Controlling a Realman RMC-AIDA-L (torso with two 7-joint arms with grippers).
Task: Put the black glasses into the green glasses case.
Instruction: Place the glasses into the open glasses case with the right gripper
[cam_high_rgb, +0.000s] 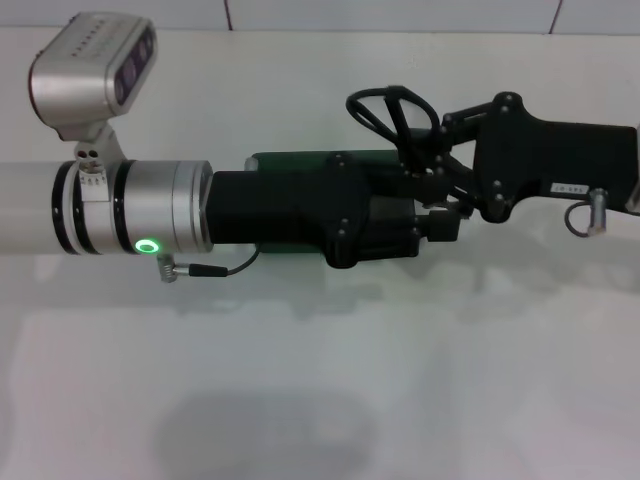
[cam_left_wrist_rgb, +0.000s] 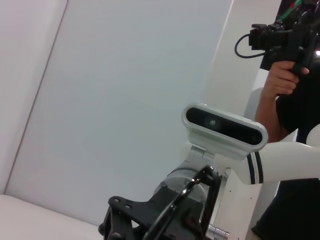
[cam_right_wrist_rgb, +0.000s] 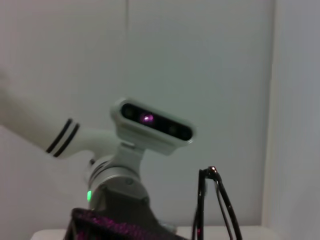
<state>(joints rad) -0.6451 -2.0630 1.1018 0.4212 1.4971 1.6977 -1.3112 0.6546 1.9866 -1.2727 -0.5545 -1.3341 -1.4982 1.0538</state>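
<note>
While over green glasses case (cam_high_rgb: 300, 160), black glasses (cam_high_rgb: 390, 110) beside fingers (cam_high_rgb: 440, 165).

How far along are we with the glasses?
Picked up: the black glasses are off the table, at the right gripper. In hand: the left gripper is over the green glasses case, mostly hiding it. Left: glasses into case.

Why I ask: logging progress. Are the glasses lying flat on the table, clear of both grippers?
No, the right gripper holds the glasses upright, right by the green case under the left gripper.
</note>
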